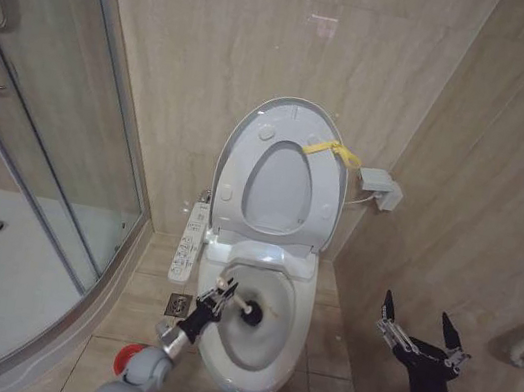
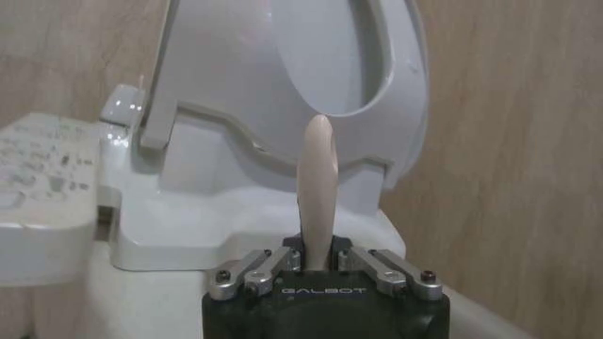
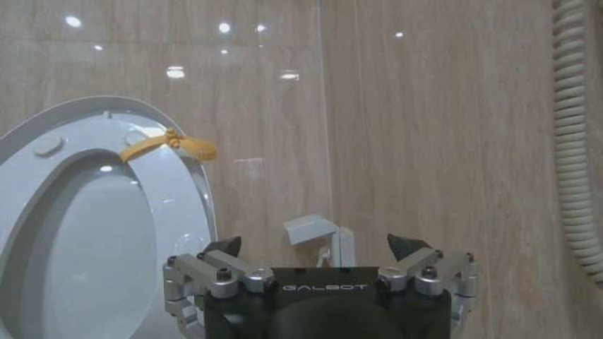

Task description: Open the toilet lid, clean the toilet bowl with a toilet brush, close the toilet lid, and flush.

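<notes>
- Pinching the toilet brush (image 1: pixel 245 306) by its pale handle in the left hand (image 1: pixel 214 301), over the left rim of the toilet bowl (image 1: pixel 285 363), dark bristle head reaching down inside.
- Standing upright against the wall: the toilet lid (image 1: pixel 266 128), yellow strap (image 1: pixel 334 150) on top.
- Hanging spread wide beside the bowl: the right hand (image 1: pixel 420 338), holding nothing.
- Hiding the brush head in the left wrist view.

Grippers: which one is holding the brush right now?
The left gripper, shut on the toilet brush over the toilet bowl; the right gripper hangs open, empty.
</notes>
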You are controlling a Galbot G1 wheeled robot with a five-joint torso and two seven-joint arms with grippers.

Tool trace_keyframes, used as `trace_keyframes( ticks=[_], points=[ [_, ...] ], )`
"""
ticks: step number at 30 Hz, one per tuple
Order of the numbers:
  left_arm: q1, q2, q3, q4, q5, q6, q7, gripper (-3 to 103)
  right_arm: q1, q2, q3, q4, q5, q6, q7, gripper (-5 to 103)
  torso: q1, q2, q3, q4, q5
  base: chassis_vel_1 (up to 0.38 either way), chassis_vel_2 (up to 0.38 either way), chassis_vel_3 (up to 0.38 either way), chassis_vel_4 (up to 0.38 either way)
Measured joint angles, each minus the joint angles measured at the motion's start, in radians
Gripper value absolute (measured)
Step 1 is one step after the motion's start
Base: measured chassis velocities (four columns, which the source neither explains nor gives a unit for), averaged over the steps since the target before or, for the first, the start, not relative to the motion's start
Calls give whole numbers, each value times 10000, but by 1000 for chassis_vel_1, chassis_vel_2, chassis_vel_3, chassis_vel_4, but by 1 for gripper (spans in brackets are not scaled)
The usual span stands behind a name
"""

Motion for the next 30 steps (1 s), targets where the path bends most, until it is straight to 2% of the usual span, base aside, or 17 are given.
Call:
trace_keyframes(
  ticks=[2, 9, 15, 16, 19, 20, 24, 25, 27, 30],
  points=[
    [246, 190, -173, -295, 318, 96, -10, 17, 0, 0, 0, 0, 0, 0, 0, 100, 0, 0, -1, 0, 0, 0, 0, 0, 0],
    [853, 536, -474, -740, 625, 626, -236, 17, 0, 1, 0, 0, -1, 0, 1, 100, 0, 0, -1, -1, 1, 0, 0, 0, 0],
    [1202, 609, -453, -1018, 138, 1011, -710, 17, 0, 1, 0, 0, 0, 0, 0, 100, -1, 2, -3, -6, -1, 0, 0, 0, 0],
    [1219, 609, -411, -1076, -93, 1099, -788, 17, 0, 0, 0, 0, 0, 0, 0, 100, -1, 2, -3, -4, 0, 0, 0, 0, 0],
    [1162, 600, -62, -1467, -1488, 1707, -1170, 17, 0, 0, 0, 0, 0, 0, 0, 100, 0, 0, -1, 8, 5, 0, 0, 0, 0],
    [1162, 600, -62, -1467, -1488, 1707, -1170, 17, 0, 0, 0, 0, 0, 0, 0, 100, 0, 0, -1, 8, 5, 0, 0, 0, 0],
    [823, 427, 401, -1849, -3357, 2120, -1807, 17, 0, 0, 0, 0, 0, 0, 0, 100, -1, 1, -1, 0, 4, 0, 0, 0, 0],
    [823, 427, 401, -1849, -3357, 2120, -1807, 17, 0, 0, 0, 0, 0, 0, 0, 100, -1, 1, -1, 0, 4, 0, 0, 0, 0],
    [538, 208, 488, -1715, -3916, 2051, -1838, 17, 0, 0, 0, 0, 0, 0, 1, 100, 0, 1, -1, 0, 6, 0, 0, 0, 0],
    [248, 10, 534, -1399, -3999, 1844, -1711, 17, 0, 0, 0, 0, 0, 0, 0, 100, 0, 0, 0, 1, 4, 0, 0, 0, 0]
  ],
)
